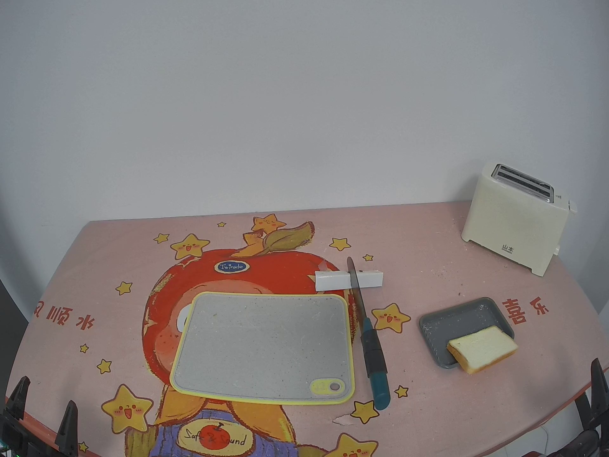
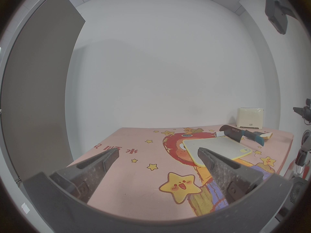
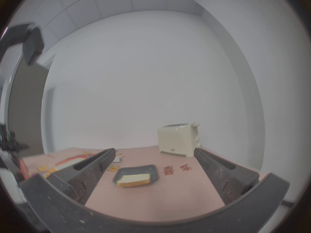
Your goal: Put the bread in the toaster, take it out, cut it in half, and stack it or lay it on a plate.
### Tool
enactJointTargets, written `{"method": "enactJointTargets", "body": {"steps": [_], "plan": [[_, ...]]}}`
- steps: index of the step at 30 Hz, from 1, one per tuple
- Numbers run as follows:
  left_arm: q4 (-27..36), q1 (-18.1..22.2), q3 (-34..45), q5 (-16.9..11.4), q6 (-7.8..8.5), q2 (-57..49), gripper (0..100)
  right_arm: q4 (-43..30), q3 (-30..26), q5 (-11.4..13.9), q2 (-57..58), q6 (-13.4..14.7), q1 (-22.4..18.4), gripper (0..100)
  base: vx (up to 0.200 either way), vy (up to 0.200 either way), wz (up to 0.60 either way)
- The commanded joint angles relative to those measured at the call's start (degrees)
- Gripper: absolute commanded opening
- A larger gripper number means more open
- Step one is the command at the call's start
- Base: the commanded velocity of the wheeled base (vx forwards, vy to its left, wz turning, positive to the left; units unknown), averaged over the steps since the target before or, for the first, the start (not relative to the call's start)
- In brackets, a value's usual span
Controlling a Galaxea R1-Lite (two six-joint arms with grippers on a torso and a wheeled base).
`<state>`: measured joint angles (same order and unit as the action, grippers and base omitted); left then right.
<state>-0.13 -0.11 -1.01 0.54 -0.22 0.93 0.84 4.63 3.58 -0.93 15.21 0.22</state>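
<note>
The left gripper [image 2: 158,152] and the right gripper [image 3: 154,152] are hanging wide open and empty at the near edge of the table [image 1: 431,249], while the bread [image 1: 483,348] is lying half over the rim of the grey plate [image 1: 453,322], near the toaster [image 1: 517,217] — seemingly staged on the right arm's side.

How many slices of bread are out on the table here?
1. The bread lies on the near edge of the grey plate, overhanging it, right of the knife. Another could sit hidden deep in the toaster slots.
</note>
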Motion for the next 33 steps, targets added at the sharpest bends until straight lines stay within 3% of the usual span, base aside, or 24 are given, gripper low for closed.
{"method": "enactJointTargets", "body": {"steps": [1, 2, 3, 4, 5, 7, 9, 11, 12, 15, 24, 26, 27, 31, 33], "plan": [[0.0, 0.0, 1.0, 0.0, -0.04, -0.9, 100, -10.1, 6.5, 10.4, -0.8, 16.9, 0.1, 100, 0.000, 0.000, 0.00], [0.0, 0.0, 1.0, 0.0, -0.04, -0.9, 100, -10.7, 6.7, 11.8, -0.8, 20.2, 0.0, 100, 0.000, 0.000, 0.00], [0.0, 0.0, 1.0, 0.0, -0.04, -0.9, 100, -11.2, 6.7, 14.2, -0.9, 27.3, 0.0, 100, 0.000, 0.000, 0.00], [0.0, 0.0, 1.0, 0.1, -0.04, -0.9, 100, -11.2, 6.6, 14.3, -0.9, 28.0, 0.0, 100, 0.000, 0.000, 0.00], [0.0, 0.0, 1.0, 0.1, -0.04, -0.9, 100, -11.1, 6.4, 16.6, -1.1, 36.6, 0.1, 100, 0.000, 0.000, 0.00], [0.0, 0.0, 1.0, 0.0, -0.04, -0.9, 100, -10.7, 6.8, 19.4, -1.2, 46.5, 0.5, 100, 0.000, 0.000, 0.00], [0.0, 0.0, 1.0, 0.0, -0.04, -0.9, 100, -10.2, 7.4, 23.0, -2.2, 62.3, 1.5, 100, 0.000, 0.000, 0.00], [0.0, 0.0, 1.0, 0.0, -0.04, -0.9, 100, -9.5, 7.3, 23.9, -2.9, 71.4, 2.4, 100, 0.000, 0.000, 0.00], [0.0, 0.0, 1.0, 0.0, -0.04, -0.9, 100, -9.1, 6.8, 24.1, -2.9, 74.0, 2.5, 100, 0.000, 0.000, 0.00], [0.0, 0.0, 1.0, 0.0, -0.04, -0.9, 100, -8.5, 4.2, 24.5, -2.9, 74.7, 2.5, 100, 0.000, 0.000, 0.00], [0.0, 0.0, 1.0, 0.1, -0.04, -0.9, 100, -7.2, 3.6, 24.6, -3.0, 74.7, 2.6, 100, 0.000, 0.000, 0.00], [0.0, 0.0, 1.0, 0.0, -0.04, -0.9, 100, -7.3, 3.8, 25.6, -3.2, 74.7, 2.9, 100, 0.000, 0.000, 0.00], [0.0, 0.0, 1.0, 0.0, -0.04, -0.9, 100, -7.4, 3.9, 27.1, -5.6, 74.9, 4.0, 100, 0.000, 0.000, 0.00], [0.0, 0.0, 1.0, 0.0, -0.04, -0.9, 100, -6.6, 4.0, 27.4, -12.6, 74.8, 5.0, 100, 0.000, 0.000, 0.00], [0.0, 0.0, 1.0, 0.0, -0.04, -0.9, 100, -2.7, 3.0, 27.5, -17.2, 74.7, 5.7, 100, 0.000, 0.000, 0.00]]}}
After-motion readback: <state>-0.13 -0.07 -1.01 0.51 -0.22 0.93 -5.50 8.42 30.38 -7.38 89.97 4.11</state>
